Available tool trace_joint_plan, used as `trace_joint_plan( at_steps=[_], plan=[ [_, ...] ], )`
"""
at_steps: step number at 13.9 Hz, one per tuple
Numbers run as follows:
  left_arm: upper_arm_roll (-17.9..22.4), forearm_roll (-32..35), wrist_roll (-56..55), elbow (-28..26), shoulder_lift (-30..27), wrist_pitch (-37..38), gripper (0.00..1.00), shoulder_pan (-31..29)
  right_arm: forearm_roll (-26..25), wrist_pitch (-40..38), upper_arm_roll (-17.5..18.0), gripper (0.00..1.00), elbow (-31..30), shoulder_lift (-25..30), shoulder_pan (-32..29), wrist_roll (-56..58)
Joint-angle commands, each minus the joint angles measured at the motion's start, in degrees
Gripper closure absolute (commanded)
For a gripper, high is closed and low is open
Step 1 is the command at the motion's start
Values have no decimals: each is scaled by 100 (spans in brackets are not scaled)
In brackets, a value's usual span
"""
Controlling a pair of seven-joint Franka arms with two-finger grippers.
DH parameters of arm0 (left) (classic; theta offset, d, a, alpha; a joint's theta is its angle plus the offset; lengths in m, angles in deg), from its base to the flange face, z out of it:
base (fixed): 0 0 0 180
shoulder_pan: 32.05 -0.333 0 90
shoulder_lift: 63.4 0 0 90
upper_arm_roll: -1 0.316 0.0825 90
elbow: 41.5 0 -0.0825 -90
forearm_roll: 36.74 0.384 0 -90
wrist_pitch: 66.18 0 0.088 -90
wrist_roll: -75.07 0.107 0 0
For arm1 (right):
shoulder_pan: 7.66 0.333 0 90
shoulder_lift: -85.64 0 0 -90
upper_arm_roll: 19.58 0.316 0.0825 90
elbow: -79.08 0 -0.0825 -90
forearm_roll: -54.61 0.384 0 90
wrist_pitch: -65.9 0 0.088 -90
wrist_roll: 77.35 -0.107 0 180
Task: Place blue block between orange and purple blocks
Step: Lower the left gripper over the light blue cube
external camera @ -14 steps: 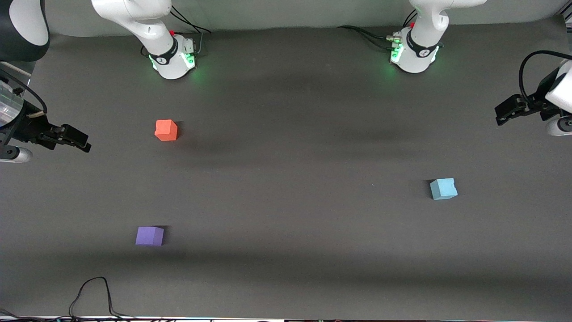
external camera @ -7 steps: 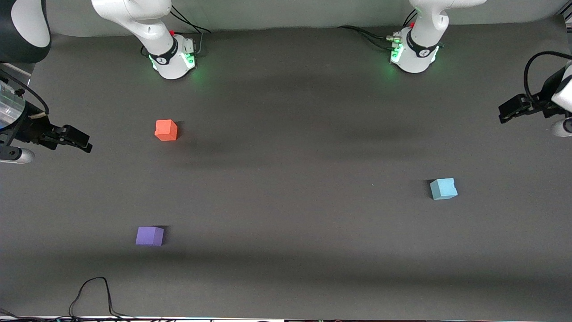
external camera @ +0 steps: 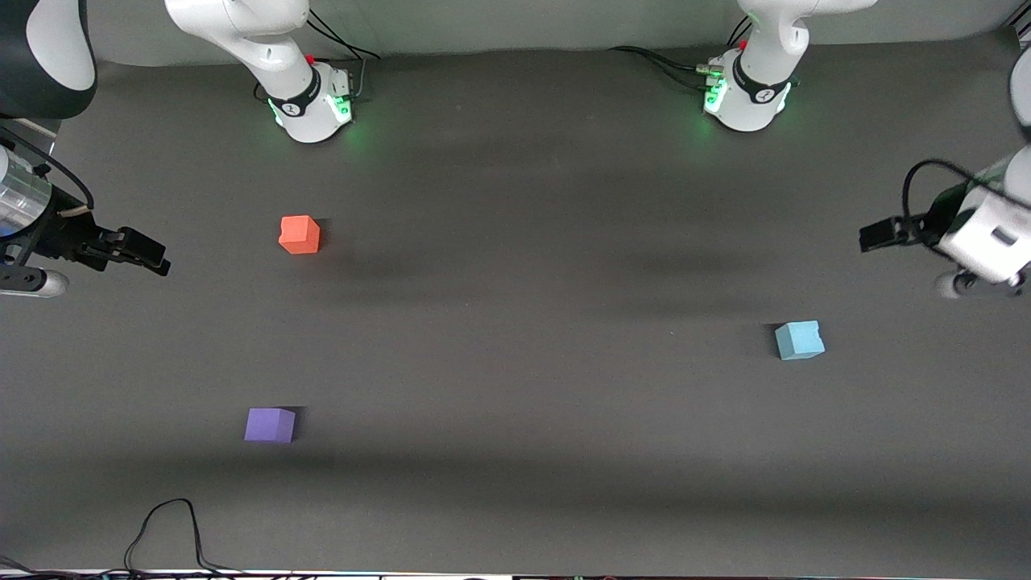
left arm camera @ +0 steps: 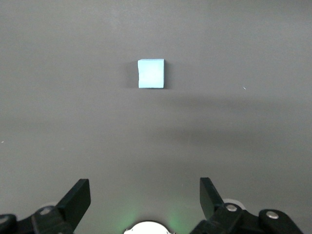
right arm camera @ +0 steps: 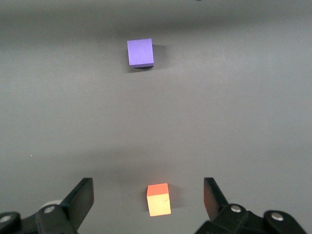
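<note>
The blue block [external camera: 799, 339] sits on the dark table toward the left arm's end; it also shows in the left wrist view [left arm camera: 151, 73]. The orange block [external camera: 299, 234] sits toward the right arm's end, and the purple block [external camera: 270, 424] lies nearer the front camera than it. Both show in the right wrist view, orange [right arm camera: 159, 199] and purple [right arm camera: 140, 52]. My left gripper [external camera: 874, 235] is open and empty, up in the air at the table's left-arm end, apart from the blue block. My right gripper [external camera: 149, 258] is open and empty at the right-arm end.
The two arm bases [external camera: 310, 101] [external camera: 749, 93] stand along the table's edge farthest from the front camera. A black cable [external camera: 169, 532] loops on the table near the front edge, nearer the camera than the purple block.
My left gripper has swung inward over the table toward the blue block's side and dropped slightly. My right gripper has barely shifted. The blocks have not moved.
</note>
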State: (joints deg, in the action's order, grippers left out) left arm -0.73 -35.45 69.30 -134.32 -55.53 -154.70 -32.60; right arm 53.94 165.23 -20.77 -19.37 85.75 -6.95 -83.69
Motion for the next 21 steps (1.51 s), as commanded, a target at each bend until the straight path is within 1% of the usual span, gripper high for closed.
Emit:
trace_joint_plan(
  at_steps=[1,4,6,9,11,13,14,17,19,21],
  plan=[
    [-3,-14,67,53,441,-323,0,-16,-56,175,-4,0,-139,121,53,80],
    [6,-14,67,18,1100,-919,0,-24,-47,184,5,0,-166,112,61,80],
    [-11,-75,23,44,1382,-1150,0,-68,-47,201,14,0,-201,112,61,80],
    [-3,-49,84,18,1900,-1711,0,-86,-21,201,23,0,-236,121,61,80],
    [-3,-58,111,-25,2129,-2002,0,-121,-20,280,23,0,-254,121,61,62],
    [-11,-58,128,-96,2296,-2318,0,-130,-3,280,32,0,-254,165,70,10],
    [-11,-58,215,-227,2349,-2589,0,-147,6,280,14,0,-254,200,279,-69],
    [-3,-40,225,-526,2481,-3153,0,-148,6,254,-3,0,-306,332,605,-657],
    [-3,-31,356,-710,2569,-3443,0,-156,6,245,-12,0,-324,332,606,-650],
    [-3,-23,374,-1044,2587,-3908,0,-235,-3,280,-39,0,-333,332,589,-588]
  ],
)
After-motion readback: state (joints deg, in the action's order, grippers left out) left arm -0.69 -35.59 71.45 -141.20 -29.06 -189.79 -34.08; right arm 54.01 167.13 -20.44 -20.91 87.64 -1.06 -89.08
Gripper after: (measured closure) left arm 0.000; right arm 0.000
